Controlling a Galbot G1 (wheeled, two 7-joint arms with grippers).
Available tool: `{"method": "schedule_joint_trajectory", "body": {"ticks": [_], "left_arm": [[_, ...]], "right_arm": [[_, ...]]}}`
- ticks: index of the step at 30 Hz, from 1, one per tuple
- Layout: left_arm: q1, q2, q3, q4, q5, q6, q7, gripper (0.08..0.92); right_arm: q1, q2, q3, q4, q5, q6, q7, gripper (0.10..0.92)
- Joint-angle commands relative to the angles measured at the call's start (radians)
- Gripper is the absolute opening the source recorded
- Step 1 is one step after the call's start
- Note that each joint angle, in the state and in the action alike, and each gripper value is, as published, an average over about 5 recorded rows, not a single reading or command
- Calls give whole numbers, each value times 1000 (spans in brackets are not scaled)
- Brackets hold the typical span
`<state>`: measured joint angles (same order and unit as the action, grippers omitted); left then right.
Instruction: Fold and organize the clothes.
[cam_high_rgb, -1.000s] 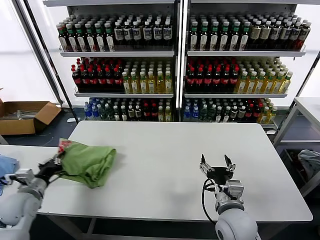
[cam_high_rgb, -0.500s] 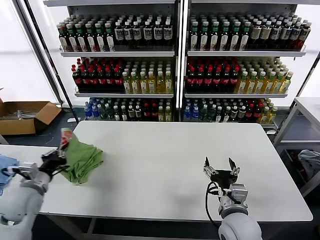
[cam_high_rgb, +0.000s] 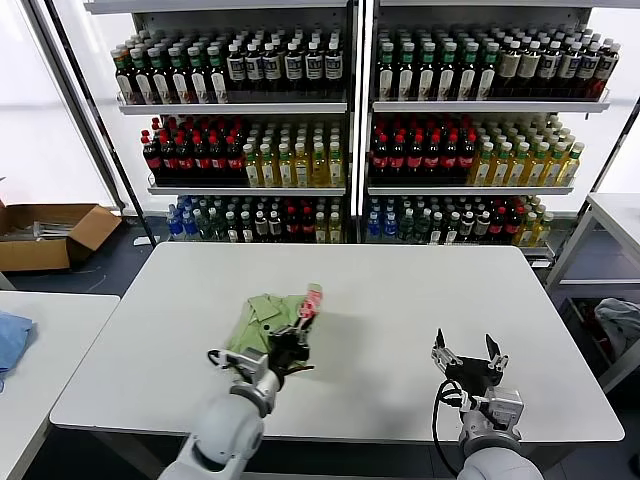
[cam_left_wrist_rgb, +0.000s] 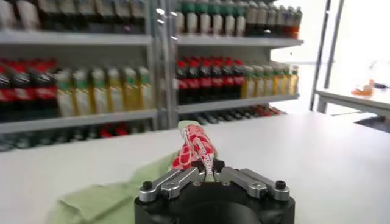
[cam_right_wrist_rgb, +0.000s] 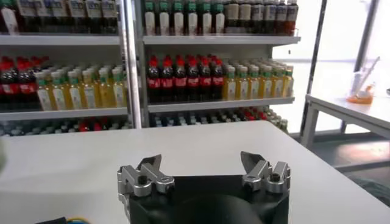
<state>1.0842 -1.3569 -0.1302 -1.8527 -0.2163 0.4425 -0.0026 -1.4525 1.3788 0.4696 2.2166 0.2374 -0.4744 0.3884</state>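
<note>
Polo shirt: soft matt cloth, printed edge pinched in left gripper. Gripper fingers: brushed metal on black plastic. Table beneath: smooth matt.

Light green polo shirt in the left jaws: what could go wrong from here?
1. The left gripper pinches only the printed edge of the light green soft-fabric polo shirt, so the fabric may slip out.
2. The shirt hangs bunched over the white table, so a fold could set crooked.
3. The right gripper waits open, apart, giving no support.
</note>
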Motion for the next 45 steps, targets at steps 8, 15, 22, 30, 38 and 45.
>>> {"method": "schedule_joint_trajectory", "body": {"ticks": [8, 15, 22, 30, 38, 45], "left_arm": [[-208, -207, 204, 181, -190, -52, -118, 139], [-185, -228, 227, 90, -282, -67, -146, 325], [-125, -185, 146, 42, -189, -63, -165, 524], [-60, -45, 18, 11, -33, -24, -198, 755], [-14, 30, -64, -7, -24, -34, -200, 822], [1, 52, -105, -18, -40, -34, -201, 823]], "right_arm": [[16, 26, -21, -56, -25, -12, 4, 823], [80, 17, -48, -92, 88, -52, 53, 823], [165, 9, -101, -122, 355, -74, 113, 823], [307, -7, -162, -311, 512, -105, 159, 823], [349, 19, -182, -423, 528, -104, 179, 794], [349, 18, -193, -425, 504, -104, 166, 615]]}}
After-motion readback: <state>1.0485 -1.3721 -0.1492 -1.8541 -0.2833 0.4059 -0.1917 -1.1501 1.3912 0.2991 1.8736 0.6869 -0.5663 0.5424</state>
